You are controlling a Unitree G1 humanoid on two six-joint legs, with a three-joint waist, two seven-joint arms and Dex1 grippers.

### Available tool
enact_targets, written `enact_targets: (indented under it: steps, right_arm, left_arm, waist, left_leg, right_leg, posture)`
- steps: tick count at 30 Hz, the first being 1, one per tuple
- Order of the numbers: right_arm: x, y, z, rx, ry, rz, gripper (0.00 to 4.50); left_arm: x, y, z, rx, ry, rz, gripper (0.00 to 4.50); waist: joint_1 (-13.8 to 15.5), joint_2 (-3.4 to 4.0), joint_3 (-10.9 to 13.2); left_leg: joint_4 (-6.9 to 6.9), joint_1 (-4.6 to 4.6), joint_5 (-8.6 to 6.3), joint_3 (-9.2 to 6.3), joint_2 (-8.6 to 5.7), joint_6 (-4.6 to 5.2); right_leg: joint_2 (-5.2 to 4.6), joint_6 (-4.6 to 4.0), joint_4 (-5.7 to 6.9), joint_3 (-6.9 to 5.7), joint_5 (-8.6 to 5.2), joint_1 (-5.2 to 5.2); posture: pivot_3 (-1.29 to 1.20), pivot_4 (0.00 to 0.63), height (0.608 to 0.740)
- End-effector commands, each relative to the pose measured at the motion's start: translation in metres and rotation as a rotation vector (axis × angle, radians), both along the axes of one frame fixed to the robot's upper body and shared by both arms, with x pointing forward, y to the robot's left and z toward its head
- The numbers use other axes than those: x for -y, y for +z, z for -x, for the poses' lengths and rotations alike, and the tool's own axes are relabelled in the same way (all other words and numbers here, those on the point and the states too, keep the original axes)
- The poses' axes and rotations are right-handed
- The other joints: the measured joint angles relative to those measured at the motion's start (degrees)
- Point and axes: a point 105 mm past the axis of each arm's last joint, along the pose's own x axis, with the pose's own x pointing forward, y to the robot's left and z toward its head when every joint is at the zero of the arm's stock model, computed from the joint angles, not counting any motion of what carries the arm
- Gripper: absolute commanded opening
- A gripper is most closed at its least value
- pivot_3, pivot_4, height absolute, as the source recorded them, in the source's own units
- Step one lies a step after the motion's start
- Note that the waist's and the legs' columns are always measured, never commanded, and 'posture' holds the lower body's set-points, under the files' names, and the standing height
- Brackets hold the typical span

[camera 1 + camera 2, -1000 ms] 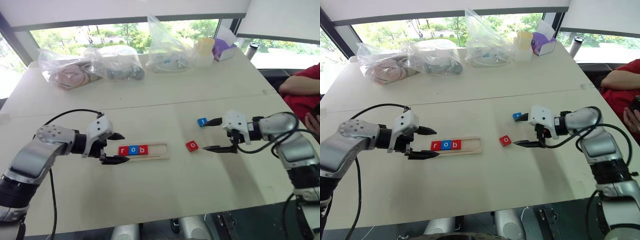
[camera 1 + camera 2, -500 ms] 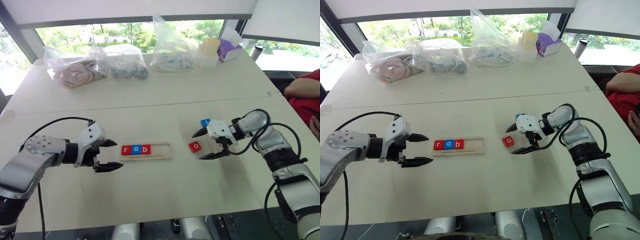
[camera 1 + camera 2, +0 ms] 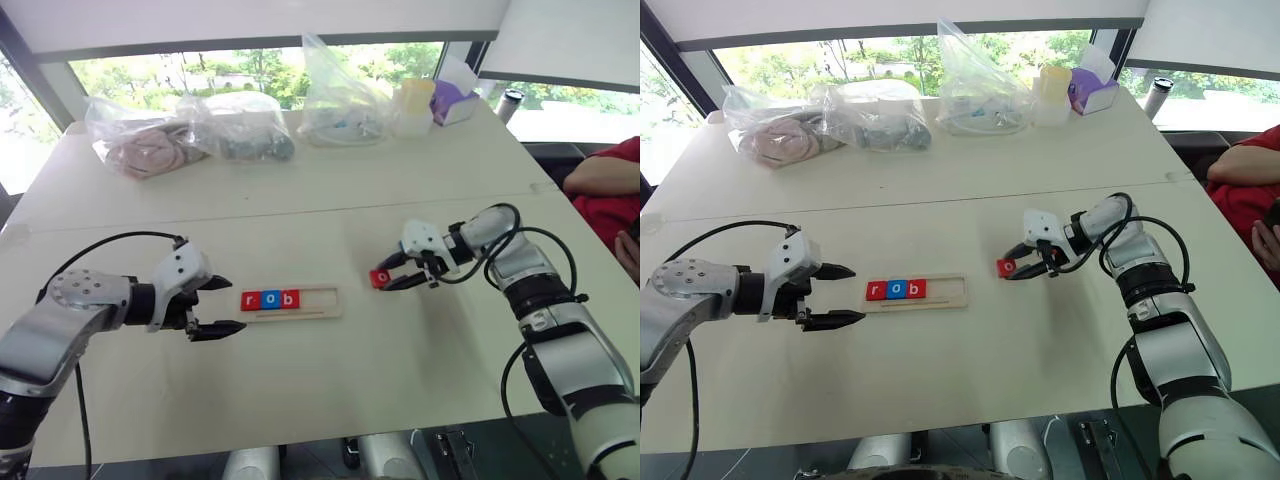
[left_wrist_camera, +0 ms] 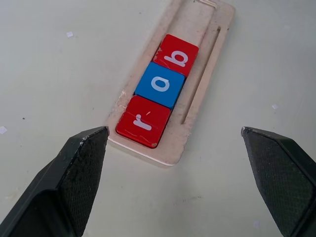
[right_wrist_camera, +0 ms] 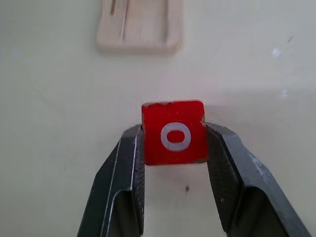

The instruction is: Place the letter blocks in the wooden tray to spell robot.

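Fingers (image 5: pixel 224 163) pinching red o block (image 5: pixel 174 132), wooden tray (image 4: pixel 200 74) holding r-o-b

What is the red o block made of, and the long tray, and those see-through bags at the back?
The red o block looks like painted wood: pale chips show at its corners. The tray seems bare light wood, matte, with a faint grain. The bags look like thin clear plastic, crinkled and shiny. None of this is certain from looks alone.

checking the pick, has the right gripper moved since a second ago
Yes. The right gripper has moved toward the wooden tray and closed on the red o block, which sits nearer the tray than before.
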Motion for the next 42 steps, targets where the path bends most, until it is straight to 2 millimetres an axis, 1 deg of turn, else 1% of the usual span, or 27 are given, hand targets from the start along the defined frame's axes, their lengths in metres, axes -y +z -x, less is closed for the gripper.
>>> enact_targets:
  steps: [1, 2, 4, 6, 8, 11, 17, 22, 25, 29, 31, 32, 34, 35, 36, 39, 42]
  right_arm:
    - [-0.041, 0.021, 0.016, 0.099, 0.03, -0.045, 1.16]
    - [-0.05, 0.017, 0.019, 0.103, 0.005, -0.036, 1.16]
    - [-0.064, 0.007, 0.017, 0.08, -0.112, -0.014, 1.16]
    - [-0.073, -0.002, 0.019, 0.063, -0.165, -0.001, 1.16]
    - [-0.08, -0.007, 0.02, 0.07, -0.179, 0.009, 1.16]
    - [-0.085, -0.008, 0.019, 0.066, -0.2, 0.01, 1.16]
    - [-0.091, -0.011, 0.021, 0.068, -0.183, 0.026, 1.16]
    - [-0.096, -0.015, 0.028, 0.042, -0.147, 0.038, 1.16]
    - [-0.097, -0.015, 0.028, 0.042, -0.146, 0.037, 1.16]
    - [-0.1, -0.021, 0.026, 0.028, -0.152, 0.038, 1.16]
    - [-0.101, -0.022, 0.025, 0.025, -0.155, 0.038, 2.24]
    - [-0.101, -0.022, 0.025, 0.021, -0.159, 0.034, 2.64]
    - [-0.103, -0.022, 0.024, 0.022, -0.162, 0.029, 3.6]
    - [-0.103, -0.022, 0.023, 0.025, -0.166, 0.026, 4.18]
    - [-0.103, -0.021, 0.021, 0.033, -0.174, 0.025, 4.47]
    - [-0.102, -0.016, 0.017, 0.058, -0.182, 0.011, 4.47]
    - [-0.099, -0.001, 0.007, 0.082, -0.223, -0.04, 4.47]
  left_arm:
    - [-0.001, 0.01, 0.002, 0.028, -0.018, -0.007, 4.5]
    - [0.001, 0.01, 0.001, 0.028, -0.022, -0.006, 4.5]
    - [0.002, 0.01, -0.001, 0.035, -0.022, -0.006, 4.5]
    - [0.001, 0.009, -0.003, 0.037, -0.019, -0.012, 4.5]
    - [0.001, 0.006, -0.002, 0.03, -0.023, -0.02, 4.5]
    - [0.003, 0.005, -0.002, 0.028, -0.028, -0.02, 4.5]
    - [0.005, 0.005, -0.003, 0.029, -0.03, -0.013, 4.5]
    - [0.006, 0.005, -0.002, 0.03, -0.03, -0.012, 4.5]
    - [0.006, 0.005, -0.002, 0.03, -0.028, -0.014, 4.5]
    - [0.007, 0.004, -0.003, 0.03, -0.027, -0.011, 4.5]
    - [0.007, 0.004, -0.003, 0.031, -0.026, -0.012, 4.5]
    - [0.007, 0.004, -0.003, 0.031, -0.026, -0.012, 4.5]
    - [0.006, 0.004, -0.003, 0.031, -0.023, -0.014, 4.5]
    - [0.005, 0.004, -0.003, 0.032, -0.021, -0.016, 4.5]
    - [0.005, 0.003, -0.003, 0.032, -0.019, -0.016, 4.5]
    - [0.005, 0.003, -0.003, 0.035, -0.017, -0.016, 4.5]
    - [0.005, 0.003, -0.003, 0.036, -0.014, -0.015, 4.5]
  waist:
    - [0.0, 0.01, 0.0]
    - [0.1, 0.01, 0.0]
    - [0.1, 0.01, 0.0]
    - [0.3, 0.01, 0.0]
    - [0.4, 0.01, 0.0]
    - [0.3, 0.01, 0.0]
    - [0.1, 0.01, 0.0]
    - [0.0, 0.01, 0.0]
    - [0.0, 0.01, 0.0]
    - [0.0, 0.01, 0.0]
    - [0.0, 0.01, 0.0]
    - [0.0, 0.01, 0.0]
    - [0.0, 0.01, 0.0]
    - [0.0, 0.01, 0.0]
    - [0.0, 0.01, 0.0]
    - [0.0, 0.01, 0.0]
    - [0.0, 0.01, 0.0]
  left_leg:
    - [0.0, 0.02, 0.0, -0.02, 0.04, 0.0]
    - [-0.04, 0.02, 0.0, -0.06, 0.06, 0.0]
    - [-0.04, -0.01, 0.0, -0.05, 0.06, -0.01]
    - [-0.04, -0.04, 0.0, -0.04, 0.04, -0.02]
    - [-0.03, -0.05, 0.01, -0.02, -0.01, -0.03]
    - [-0.02, -0.05, 0.01, 0.0, -0.11, -0.03]
    - [-0.03, -0.06, 0.01, 0.0, -0.14, -0.03]
    - [-0.04, -0.06, 0.01, 0.01, -0.12, -0.02]
    - [-0.04, -0.06, 0.01, 0.0, -0.12, -0.02]
    - [-0.04, -0.07, 0.01, -0.01, -0.12, -0.02]
    - [-0.04, -0.06, 0.01, 0.0, -0.12, -0.02]
    - [-0.04, -0.06, 0.01, 0.0, -0.12, -0.02]
    - [-0.04, -0.07, 0.01, -0.01, -0.12, -0.02]
    - [-0.04, -0.07, 0.01, -0.01, -0.12, -0.02]
    - [-0.04, -0.07, 0.01, -0.02, -0.12, -0.02]
    - [-0.04, -0.08, 0.01, -0.02, -0.12, -0.02]
    - [-0.05, -0.08, 0.01, -0.03, -0.12, -0.02]
  right_leg:
    - [0.05, -0.01, 0.0, 0.0, 0.0, 0.0]
    - [0.08, -0.04, 0.0, -0.02, -0.02, -0.01]
    - [0.1, -0.11, 0.01, -0.12, -0.08, -0.01]
    - [0.08, -0.2, 0.02, -0.13, -0.16, -0.02]
    - [0.05, -0.22, 0.01, -0.14, -0.18, -0.02]
    - [-0.05, -0.23, -0.04, -0.08, -0.18, -0.02]
    - [-0.05, -0.2, -0.05, -0.08, -0.18, -0.02]
    - [-0.01, -0.16, -0.04, -0.11, -0.19, -0.03]
    - [-0.01, -0.16, -0.04, -0.11, -0.2, -0.03]
    - [-0.01, -0.11, -0.05, -0.11, -0.22, -0.03]
    - [-0.01, -0.1, -0.05, -0.11, -0.23, -0.03]
    - [-0.01, -0.11, -0.04, -0.11, -0.23, -0.03]
    - [-0.01, -0.12, -0.04, -0.11, -0.22, -0.04]
    - [-0.01, -0.12, -0.05, -0.11, -0.22, -0.04]
    - [-0.02, -0.12, -0.05, -0.11, -0.22, -0.04]
    - [-0.02, -0.12, -0.05, -0.11, -0.22, -0.05]
    - [-0.02, -0.12, -0.05, -0.11, -0.23, -0.05]
  posture:
    - [0.0, 0.15, 0.74]
    - [0.0, 0.15, 0.74]
    - [0.0, 0.15, 0.74]
    - [0.0, 0.15, 0.74]
    - [0.0, 0.15, 0.74]
    - [0.0, 0.15, 0.74]
    - [0.0, 0.15, 0.74]
    - [0.0, 0.15, 0.74]
    - [0.0, 0.15, 0.74]
    - [0.0, 0.15, 0.74]
    - [0.0, 0.15, 0.74]
    - [0.0, 0.15, 0.74]
    - [0.0, 0.15, 0.74]
    - [0.0, 0.15, 0.74]
    - [0.0, 0.15, 0.74]
    - [0.0, 0.15, 0.74]
    - [0.0, 0.15, 0.74]
